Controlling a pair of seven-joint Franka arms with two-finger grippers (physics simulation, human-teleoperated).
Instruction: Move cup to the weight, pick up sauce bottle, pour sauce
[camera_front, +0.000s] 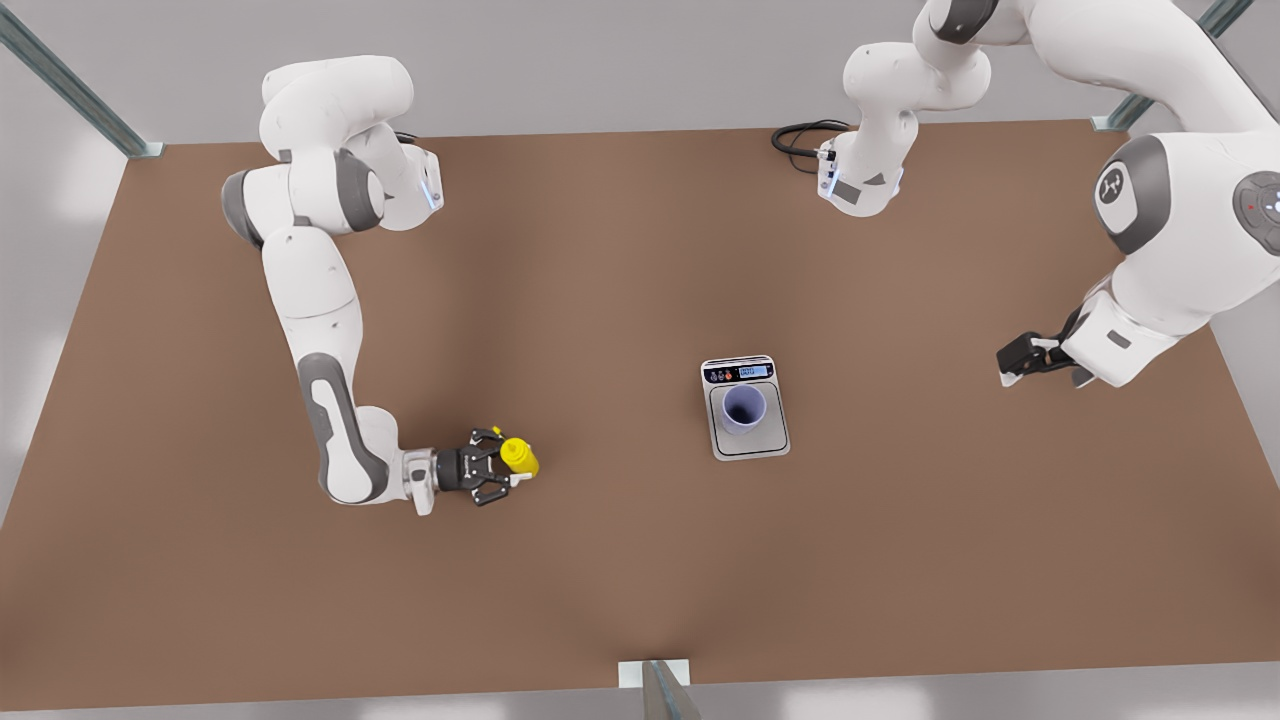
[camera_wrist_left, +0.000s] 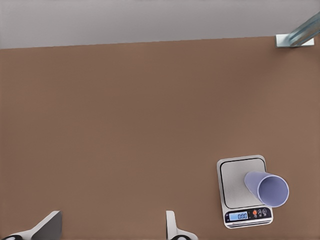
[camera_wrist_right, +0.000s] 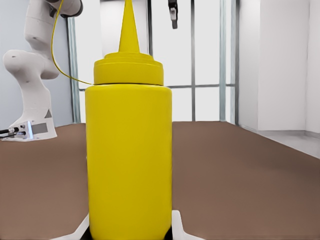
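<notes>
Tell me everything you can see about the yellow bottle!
The sauce bottle is bright yellow and looks like smooth plastic. It has a round, straight body, a ridged cap and a thin pointed nozzle on top. It stands upright on the brown table, left of the front view's middle, a short way left of the scale. The right gripper is around its lower body, a pale finger showing on each side. Whether the fingers press it yet is hard to tell.
</notes>
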